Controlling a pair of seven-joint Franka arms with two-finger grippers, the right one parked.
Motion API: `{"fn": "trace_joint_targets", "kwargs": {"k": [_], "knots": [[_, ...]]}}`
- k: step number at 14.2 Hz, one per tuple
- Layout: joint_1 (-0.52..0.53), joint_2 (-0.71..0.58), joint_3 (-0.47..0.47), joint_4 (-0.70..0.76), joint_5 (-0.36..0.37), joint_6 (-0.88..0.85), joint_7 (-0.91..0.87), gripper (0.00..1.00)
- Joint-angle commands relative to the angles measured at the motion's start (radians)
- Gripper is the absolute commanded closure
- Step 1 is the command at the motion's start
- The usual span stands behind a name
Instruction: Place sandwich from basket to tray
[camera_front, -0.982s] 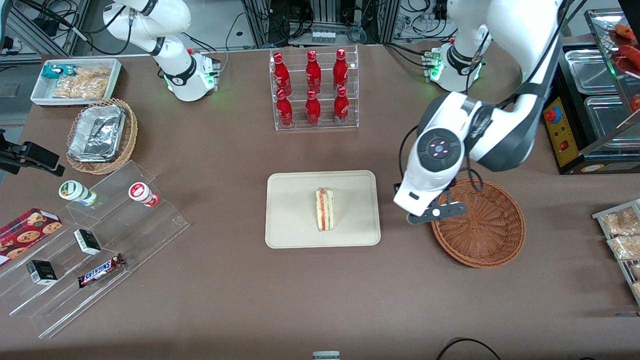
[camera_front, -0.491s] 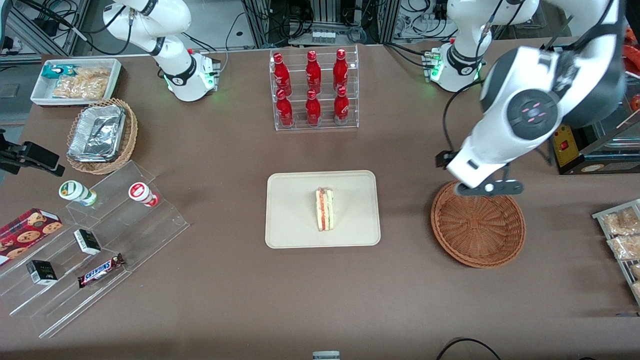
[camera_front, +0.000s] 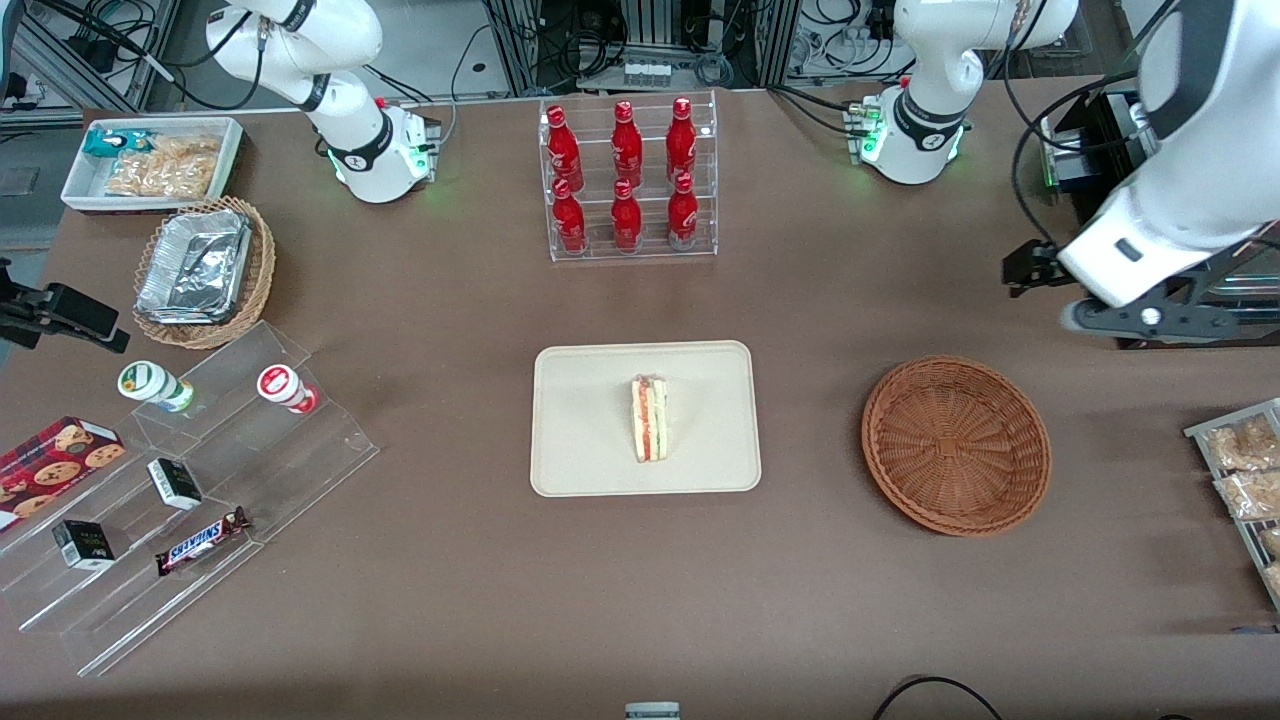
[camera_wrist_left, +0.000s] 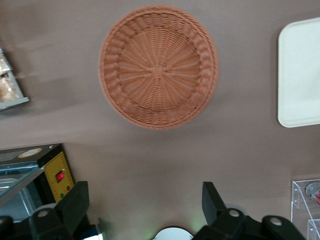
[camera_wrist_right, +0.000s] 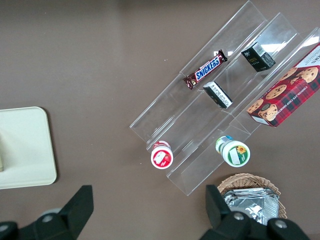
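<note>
Front view: The small triangular sandwich (camera_front: 649, 419) of pale white bread, with red, orange and green filling along its cut edge, lies near the middle of the flat beige rectangular tray (camera_front: 570, 460) with rounded corners and a low rim. The round, shallow, reddish-brown woven wicker basket (camera_front: 956, 444) sits on the brown table (camera_front: 480, 600) beside the tray, toward the working arm's end, apart from it and holding nothing. The left arm's gripper (camera_front: 1135, 318) is raised above the table at the working arm's end, farther from the front camera than the basket and well apart from both basket and tray. It carries nothing. A clear acrylic rack of red bottles (camera_front: 628, 180) stands farther from the camera than the tray.

Left wrist view: The two black fingers (camera_wrist_left: 76, 204) of the gripper (camera_wrist_left: 145, 207) stand wide apart with only bare table between them. The wicker basket (camera_wrist_left: 159, 66) shows its full woven interior, unoccupied. A rounded corner of the beige tray (camera_wrist_left: 299, 75) is visible beside the basket, not touching it.

Right wrist view: A corner of the beige tray (camera_wrist_right: 25, 147) appears near a stepped clear acrylic shelf (camera_wrist_right: 210, 125) carrying a chocolate bar (camera_wrist_right: 205, 69), small boxes and two round-lidded cups.
</note>
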Motion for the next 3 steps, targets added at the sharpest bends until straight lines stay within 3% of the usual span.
{"fn": "trace_joint_targets", "kwargs": {"k": [1, 3], "knots": [[0.003, -0.023, 0.054, 0.001, -0.086, 0.024, 0.02, 0.0], [0.003, -0.02, 0.08, -0.001, -0.12, 0.042, 0.022, 0.0]]}}
